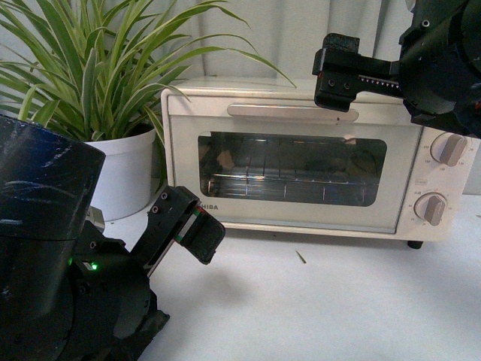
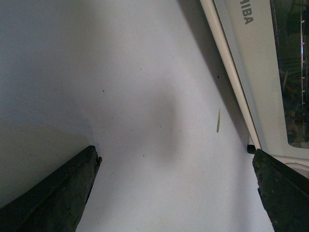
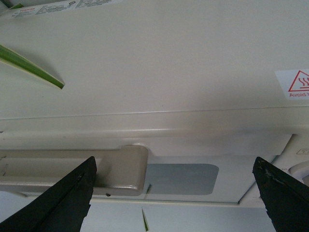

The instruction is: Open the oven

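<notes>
Black, bulky left arm close at the lower left of the front view. Ends in left gripper [image 1: 197, 229], jaws spread wide with nothing between them. Hangs low over white table [image 1: 338, 301], just in front of oven's lower left corner.

Cream-white oven [image 1: 301, 173] at the back of the table, facing the camera. Stands with door [image 1: 293, 214] shut flat against the body. Shows wire rack [image 1: 285, 180] through the glass, pale bar handle [image 1: 289, 111] across the top of the door, two round knobs [image 1: 451, 148] stacked at its right side.

Right gripper [image 1: 331, 75] up high, above the handle's right end. Spreads its jaws wide, gripping nothing; contact with the handle impossible to tell.

Spider plant [image 1: 90, 68] in white pot [image 1: 128, 177] just left of the oven. Thin green sliver [image 1: 301, 256] on the table before the door.
</notes>
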Action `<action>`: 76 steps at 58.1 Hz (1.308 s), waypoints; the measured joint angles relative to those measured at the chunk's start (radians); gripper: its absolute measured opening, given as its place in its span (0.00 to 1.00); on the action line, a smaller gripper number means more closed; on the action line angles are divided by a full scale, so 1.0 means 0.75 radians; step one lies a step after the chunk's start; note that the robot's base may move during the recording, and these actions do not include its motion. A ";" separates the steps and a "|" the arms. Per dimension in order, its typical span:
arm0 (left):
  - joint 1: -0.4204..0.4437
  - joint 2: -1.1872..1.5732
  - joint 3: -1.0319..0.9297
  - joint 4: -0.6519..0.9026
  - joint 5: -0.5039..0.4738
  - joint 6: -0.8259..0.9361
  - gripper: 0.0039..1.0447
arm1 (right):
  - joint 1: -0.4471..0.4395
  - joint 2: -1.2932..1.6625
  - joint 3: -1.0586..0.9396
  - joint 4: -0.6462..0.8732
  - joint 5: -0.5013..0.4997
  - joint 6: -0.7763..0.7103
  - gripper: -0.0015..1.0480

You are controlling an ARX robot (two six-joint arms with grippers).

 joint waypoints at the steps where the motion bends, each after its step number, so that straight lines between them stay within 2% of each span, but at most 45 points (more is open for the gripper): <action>1: 0.000 0.000 0.000 0.000 0.000 0.000 0.94 | -0.001 0.002 0.002 -0.001 0.000 0.001 0.91; 16: 0.000 0.000 0.000 -0.001 0.001 0.000 0.94 | -0.009 0.033 0.061 -0.082 -0.015 0.031 0.91; 26: 0.000 0.000 0.000 -0.001 0.001 0.000 0.94 | -0.011 0.037 0.097 -0.199 -0.096 0.054 0.91; 34: 0.001 0.000 0.000 -0.001 0.004 0.000 0.94 | -0.007 0.026 0.082 -0.217 -0.153 0.044 0.91; 48: 0.007 -0.002 0.000 -0.005 0.006 0.000 0.94 | 0.007 -0.070 -0.111 -0.097 -0.251 0.038 0.91; 59: 0.009 -0.002 0.000 -0.007 0.008 0.000 0.94 | 0.032 -0.168 -0.361 0.042 -0.372 0.015 0.91; 76: 0.015 -0.017 -0.009 -0.016 0.005 0.007 0.94 | 0.035 -0.517 -0.653 0.077 -0.491 0.100 0.91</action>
